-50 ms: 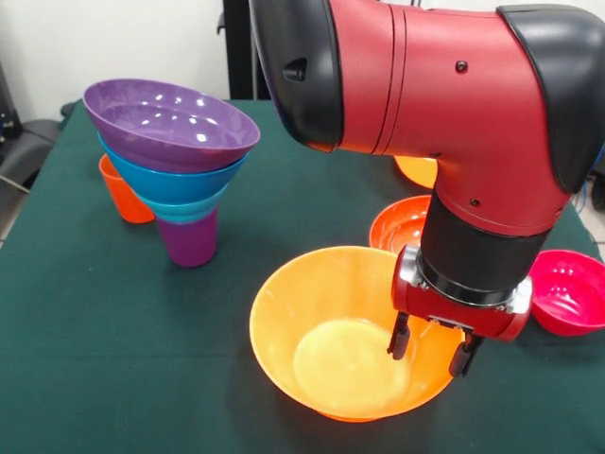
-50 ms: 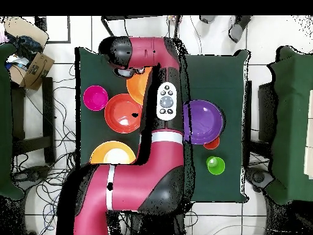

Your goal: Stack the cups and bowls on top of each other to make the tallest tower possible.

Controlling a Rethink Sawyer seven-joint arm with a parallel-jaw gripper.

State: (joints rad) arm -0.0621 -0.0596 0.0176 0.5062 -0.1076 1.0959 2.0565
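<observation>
The tower stands at the left: a purple cup (image 1: 189,241) carrying a teal bowl (image 1: 184,210), a blue bowl (image 1: 165,180) and a purple bowl (image 1: 170,123) (image 2: 203,121). An orange cup (image 1: 123,197) (image 2: 211,144) sits just behind it. A green cup (image 2: 215,165) shows only in the overhead view. At the front lies a large orange bowl (image 1: 331,331) (image 2: 139,89). My gripper (image 1: 430,345) is open at its right rim, one finger (image 1: 399,336) inside the bowl and the other at the rim's outer side. In the overhead view the arm hides the gripper.
A shallow red-orange bowl (image 1: 395,225) (image 2: 122,113) sits behind the gripper. A second orange bowl (image 1: 416,170) (image 2: 113,153) lies farther back, and a magenta bowl (image 1: 567,293) (image 2: 95,98) is at the right. A dark green cloth (image 1: 104,340) covers the table.
</observation>
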